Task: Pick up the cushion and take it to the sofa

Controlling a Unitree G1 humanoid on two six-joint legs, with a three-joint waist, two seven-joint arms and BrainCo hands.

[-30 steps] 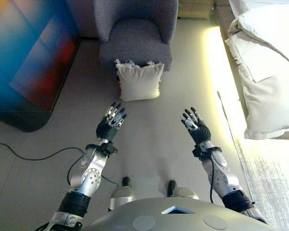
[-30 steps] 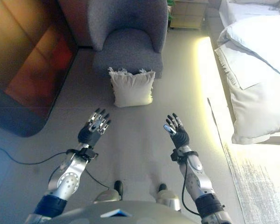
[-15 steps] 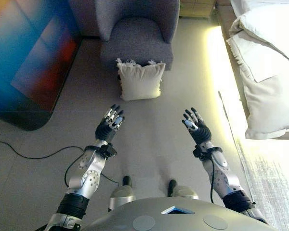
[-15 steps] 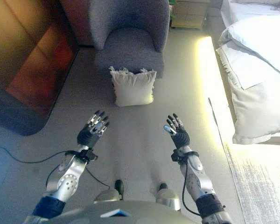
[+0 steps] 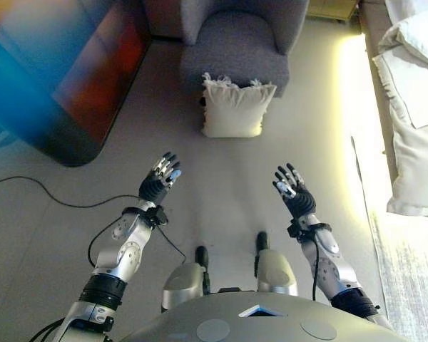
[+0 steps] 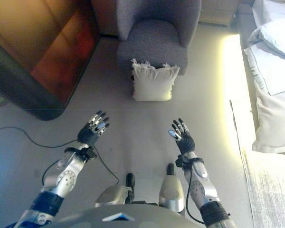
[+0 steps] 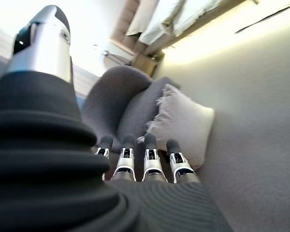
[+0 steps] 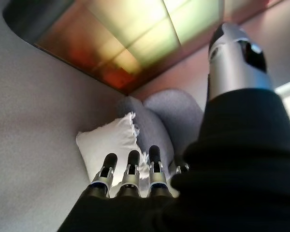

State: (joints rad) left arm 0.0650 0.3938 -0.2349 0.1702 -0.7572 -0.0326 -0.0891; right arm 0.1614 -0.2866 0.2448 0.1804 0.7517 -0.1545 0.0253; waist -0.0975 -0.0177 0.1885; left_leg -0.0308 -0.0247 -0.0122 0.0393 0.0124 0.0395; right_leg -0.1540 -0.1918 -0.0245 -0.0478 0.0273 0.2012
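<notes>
Grey floor (image 5: pixel 221 178) ran from the robot up to a grey armchair (image 5: pixel 242 43), the seat that served as the sofa for this job, with a dark glossy cabinet (image 5: pixel 64 78) off to the left and white bedding (image 5: pixel 414 107) along the right edge. The cushion (image 5: pixel 235 108), cream with a frayed fringe on its upper edge, stood on the floor on its lower edge and leaned back against the front of the armchair, touching it. Its broad face looked toward the robot, the fringe pointed up, and its long axis ran side to side, parallel to the chair front, though it was close to square.

The left hand (image 5: pixel 159 184) and the right hand (image 5: pixel 294 197) were both raised over bare floor, well apart from each other and well short of the cushion. Fingers on both were straight and spread, holding nothing; the wrist views showed each row of fingers extended with the cushion beyond them.

By my reading this was the approach, with the pick-up not yet begun. The next move called for closing in on the cushion, bringing the hands down one to each side edge, and pressing inward to lift it. A soft cushion would give under pressure, so a firm squeeze from both sides would be needed. The carry afterwards looked short, as the seat was directly behind it.
</notes>
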